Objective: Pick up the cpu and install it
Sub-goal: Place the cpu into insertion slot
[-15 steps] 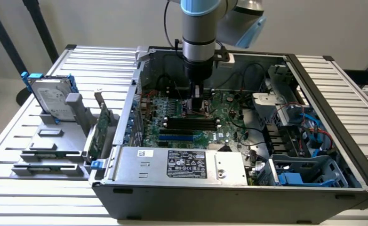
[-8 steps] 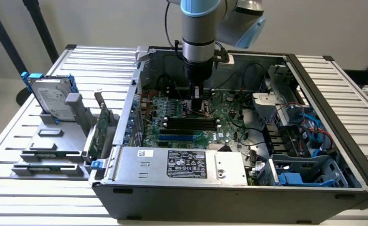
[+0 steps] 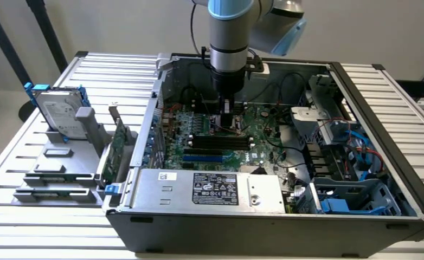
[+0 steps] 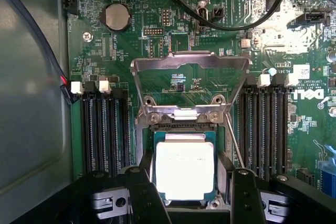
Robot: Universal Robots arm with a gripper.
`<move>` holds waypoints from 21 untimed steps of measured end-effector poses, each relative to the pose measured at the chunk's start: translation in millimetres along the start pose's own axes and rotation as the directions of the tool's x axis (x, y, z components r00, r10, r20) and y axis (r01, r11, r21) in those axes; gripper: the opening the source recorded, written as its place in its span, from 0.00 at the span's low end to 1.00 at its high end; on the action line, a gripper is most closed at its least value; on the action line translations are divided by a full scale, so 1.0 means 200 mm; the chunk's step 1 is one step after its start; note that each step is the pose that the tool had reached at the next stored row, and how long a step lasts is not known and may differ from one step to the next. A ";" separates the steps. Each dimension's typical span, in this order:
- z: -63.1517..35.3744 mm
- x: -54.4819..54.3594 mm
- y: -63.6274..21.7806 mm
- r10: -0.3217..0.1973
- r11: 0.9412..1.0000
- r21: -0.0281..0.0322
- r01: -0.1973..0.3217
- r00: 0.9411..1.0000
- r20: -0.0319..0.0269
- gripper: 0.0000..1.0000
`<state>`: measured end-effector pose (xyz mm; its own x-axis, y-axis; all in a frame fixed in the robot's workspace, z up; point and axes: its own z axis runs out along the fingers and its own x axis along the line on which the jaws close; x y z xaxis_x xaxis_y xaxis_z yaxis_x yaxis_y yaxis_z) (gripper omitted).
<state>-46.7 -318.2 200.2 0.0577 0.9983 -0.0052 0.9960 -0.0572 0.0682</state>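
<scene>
Single-arm CPU installation, close of approach, read outward from the pincer

Pincer [image 4: 189,179] – low inside the open computer case [image 3: 270,230], as the exterior view [image 3: 228,124] shows it, poised over the green motherboard [image 4: 131,51]. Its two black fingers [image 4: 144,198] stand wide apart and astride the chip. A strip of socket shows between the chip and one finger, but the chip is judged to be clamped.

CPU [image 4: 185,169] – directly between the fingers, its bright metal lid facing up, lying within the dark socket frame [image 4: 184,128]. It appears seated, though whether it is fully down cannot be told. The chip is close to square, and its edges run parallel to the inner faces of the fingers. The governing relation is therefore centred and aligned, with no offset to either side.

Load plate [image 4: 190,62] – just beyond the fingertips, hinged up and open, with a thin retention lever [image 4: 234,140] beside the socket.

Memory slots [image 4: 105,129] – black banks flanking the socket outside each finger.

Coin cell [image 4: 116,16] – farther out on the board, past the load plate.

Hard drive [image 3: 58,116] – with blue rails, well apart from the pincer, outside the case on the slatted table [image 3: 24,227]
</scene>
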 end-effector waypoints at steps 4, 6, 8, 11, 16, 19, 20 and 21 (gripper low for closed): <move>0.006 0.00 0.000 0.000 1.000 0.000 0.000 1.000 0.000 0.55; 0.009 0.00 0.001 0.000 1.000 -0.001 0.000 1.000 0.001 0.55; 0.013 0.00 0.000 0.000 1.000 -0.002 0.000 1.000 0.002 0.55; 0.018 0.00 0.000 0.000 1.000 -0.003 0.000 1.000 0.004 0.55; 0.024 0.00 -0.001 -0.001 1.000 -0.006 0.001 1.000 0.006 0.55; 0.028 0.00 -0.001 -0.001 1.000 -0.008 0.002 1.000 0.007 0.55; 0.029 0.00 -0.001 -0.002 1.000 -0.008 0.002 1.000 0.007 0.55; 0.030 0.00 -0.001 -0.002 1.000 -0.008 0.002 1.000 0.008 0.55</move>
<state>-46.6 -318.1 194.3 0.0562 0.9983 -0.0131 0.9956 -0.0550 0.0763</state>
